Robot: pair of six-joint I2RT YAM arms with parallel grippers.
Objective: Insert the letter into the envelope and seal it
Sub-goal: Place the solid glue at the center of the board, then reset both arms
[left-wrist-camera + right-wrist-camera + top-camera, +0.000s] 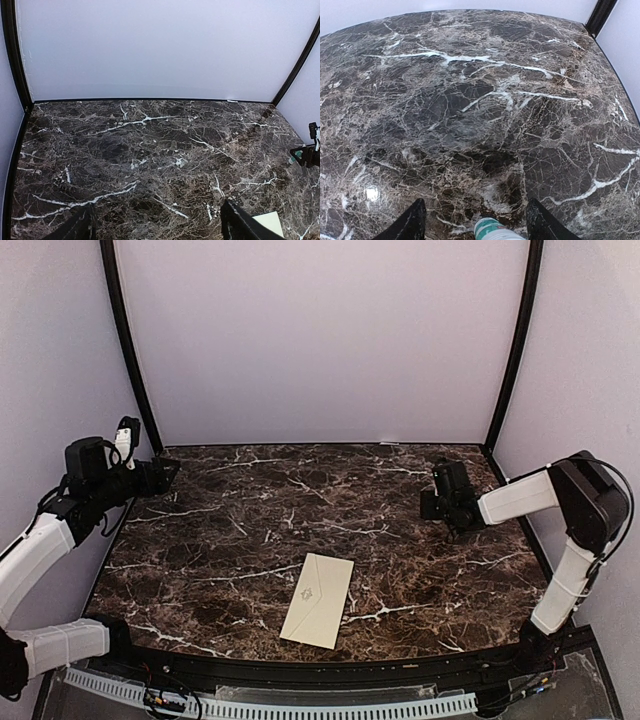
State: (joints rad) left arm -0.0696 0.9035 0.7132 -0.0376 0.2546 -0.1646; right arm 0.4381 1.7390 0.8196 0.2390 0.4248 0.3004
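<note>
The left end effector is hanging open and empty, and the right one is opening around a teal-and-white glue stick, above the dark brown, white-veined marble table. The left end effector is hovering at the far left edge, and the right end effector is hovering over the right half. Each is well apart from the task's envelope.

A plain pale cream rectangular paper envelope is lying flat near the front middle of the table. Its triangular flap appears to be lying folded down, with a small faint emblem at its tip. The tan printed letter is not showing in any view. It is probably sitting inside the envelope, though that cannot be confirmed.

The task is looking nearly finished, and the step in hand seems to be setting down the glue stick and letting it go. Whether the flap is sticking cannot be told from here. If it is lifting, one fingertip should be pressing along the flap edge. The other arm should be pinning a far corner, so the light paper is not sliding on the smooth stone.
</note>
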